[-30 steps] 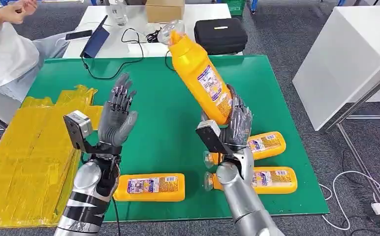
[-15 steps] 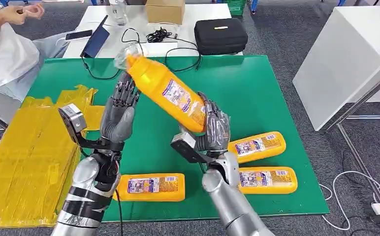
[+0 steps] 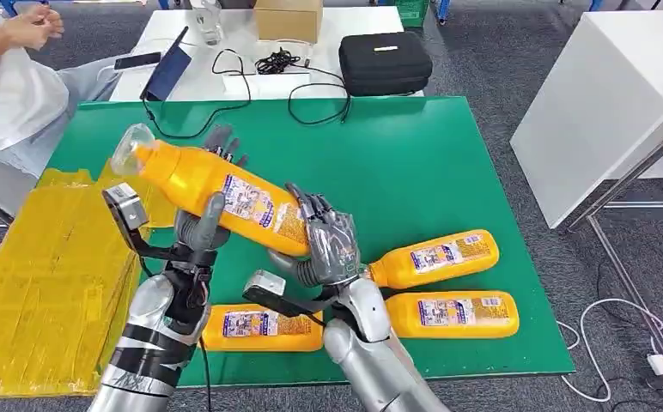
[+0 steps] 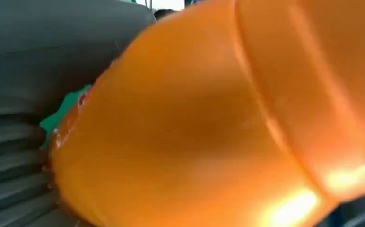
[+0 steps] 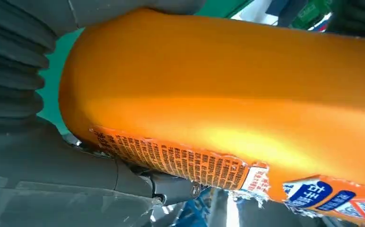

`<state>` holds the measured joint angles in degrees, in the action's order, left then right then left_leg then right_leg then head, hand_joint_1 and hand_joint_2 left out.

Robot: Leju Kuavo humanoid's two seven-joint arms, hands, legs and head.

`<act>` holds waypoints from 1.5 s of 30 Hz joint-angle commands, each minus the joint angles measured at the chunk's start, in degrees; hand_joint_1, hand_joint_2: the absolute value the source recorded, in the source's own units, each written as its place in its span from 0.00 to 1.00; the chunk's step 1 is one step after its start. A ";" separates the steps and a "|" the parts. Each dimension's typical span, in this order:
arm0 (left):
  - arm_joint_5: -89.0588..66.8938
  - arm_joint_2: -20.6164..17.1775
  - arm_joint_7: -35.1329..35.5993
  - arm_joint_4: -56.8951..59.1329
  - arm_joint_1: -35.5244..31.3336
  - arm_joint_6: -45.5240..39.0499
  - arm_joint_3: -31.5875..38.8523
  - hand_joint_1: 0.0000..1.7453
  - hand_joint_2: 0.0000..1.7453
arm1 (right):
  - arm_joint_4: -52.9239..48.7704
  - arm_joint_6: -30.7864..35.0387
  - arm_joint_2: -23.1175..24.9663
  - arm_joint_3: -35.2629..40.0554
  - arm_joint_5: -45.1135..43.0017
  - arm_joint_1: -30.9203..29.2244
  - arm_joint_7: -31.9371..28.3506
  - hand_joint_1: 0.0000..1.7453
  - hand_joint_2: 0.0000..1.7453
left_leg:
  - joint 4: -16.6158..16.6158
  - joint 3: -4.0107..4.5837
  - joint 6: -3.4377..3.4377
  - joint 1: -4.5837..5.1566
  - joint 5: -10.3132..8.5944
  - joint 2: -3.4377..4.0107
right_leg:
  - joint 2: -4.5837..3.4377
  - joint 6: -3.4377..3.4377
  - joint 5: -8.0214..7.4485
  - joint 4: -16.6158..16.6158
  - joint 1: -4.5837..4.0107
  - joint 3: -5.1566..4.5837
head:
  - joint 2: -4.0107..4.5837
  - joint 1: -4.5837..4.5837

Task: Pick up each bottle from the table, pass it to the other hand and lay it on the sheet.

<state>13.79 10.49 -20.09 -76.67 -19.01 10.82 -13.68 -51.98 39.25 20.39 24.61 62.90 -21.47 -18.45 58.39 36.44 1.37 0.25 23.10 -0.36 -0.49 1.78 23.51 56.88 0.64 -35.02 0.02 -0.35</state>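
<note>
Bottle point(image 3: 225, 193) up in the air above the tabletop point(image 3: 414, 163), tilted, base end gripped by right hand point(image 3: 328, 249), neck end lying in left hand point(image 3: 199, 225), its fingers straight. Seems stiff, smooth, maybe slippery; better held on the labelled middle.

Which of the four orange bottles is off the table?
The tilted bottle held between left hand and right hand; the other three lie flat on the green table.
</note>
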 commanded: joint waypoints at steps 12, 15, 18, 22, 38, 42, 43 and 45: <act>-1.66 0.22 -1.78 3.67 -3.29 -5.04 2.06 1.00 1.00 | 4.70 0.75 -0.39 10.22 -4.27 0.46 -0.78 1.00 1.00 | -0.01 -0.16 -0.08 -0.09 0.06 0.00 | 0.07 -0.05 0.04 -0.06 -0.09 0.19 | 0.00 0.00; -2.69 0.39 -1.87 1.01 -2.23 -7.55 2.57 1.00 1.00 | 5.66 0.75 -0.39 8.24 -7.21 -0.14 -2.47 1.00 1.00 | -0.01 -0.27 -0.11 -0.13 0.10 -0.02 | 0.11 -0.07 0.08 -0.10 -0.14 0.33 | 0.00 0.00; -2.89 0.39 -1.89 0.21 -1.83 -8.59 2.82 1.00 1.00 | 5.54 0.75 -0.39 6.93 -8.12 -0.22 -3.06 1.00 1.00 | -0.02 -0.16 -0.07 -0.07 0.06 0.02 | 0.04 -0.04 0.04 -0.06 -0.07 0.19 | 0.00 0.00; -2.91 0.32 -1.92 0.25 -1.67 -8.88 2.77 1.00 1.00 | 5.24 0.75 -0.39 6.08 -8.99 -0.27 -3.58 1.00 1.00 | 0.00 -0.22 -0.10 -0.12 0.09 -0.01 | 0.09 -0.07 0.07 -0.08 -0.13 0.30 | 0.00 0.00; -25.66 -3.92 -3.86 1.78 -6.62 -24.50 1.49 1.00 1.00 | -9.25 -1.23 -2.91 6.61 -20.53 2.28 -5.67 0.00 0.00 | 0.04 0.00 -0.07 -0.07 0.02 -0.04 | 0.07 -0.04 0.02 0.01 -0.07 0.04 | 0.00 0.00; -43.78 -6.44 0.52 4.85 -10.56 -32.86 3.82 1.00 1.00 | -24.27 -5.02 -5.91 8.11 -24.72 6.48 -4.49 0.00 0.00 | 0.08 0.01 -0.11 -0.10 0.04 -0.19 | 0.20 -0.07 0.07 0.05 -0.11 0.08 | 0.00 -0.02; -48.43 -7.60 2.12 6.73 -11.96 -35.64 5.08 1.00 1.00 | -27.43 -7.25 -6.64 8.41 -27.58 7.18 -5.14 0.00 0.00 | 0.02 0.03 -0.08 -0.06 0.00 -0.14 | 0.12 -0.05 0.03 0.01 -0.06 0.02 | 0.00 -0.02; -48.58 -7.57 1.32 7.73 -12.52 -34.74 6.23 1.00 1.00 | -28.93 -7.98 -6.98 8.43 -27.41 7.60 -4.39 0.00 0.00 | 0.01 -0.06 -0.09 -0.07 0.03 -0.10 | 0.11 -0.06 0.05 -0.01 -0.07 0.11 | 0.00 0.00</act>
<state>-23.52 8.08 -21.33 -77.55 -23.46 -18.94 -11.47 -62.65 35.82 18.73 30.19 40.28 -17.79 -23.32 58.39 36.49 1.36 0.24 23.10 -0.39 -0.49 1.78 23.51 56.88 0.64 -35.05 0.02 -0.35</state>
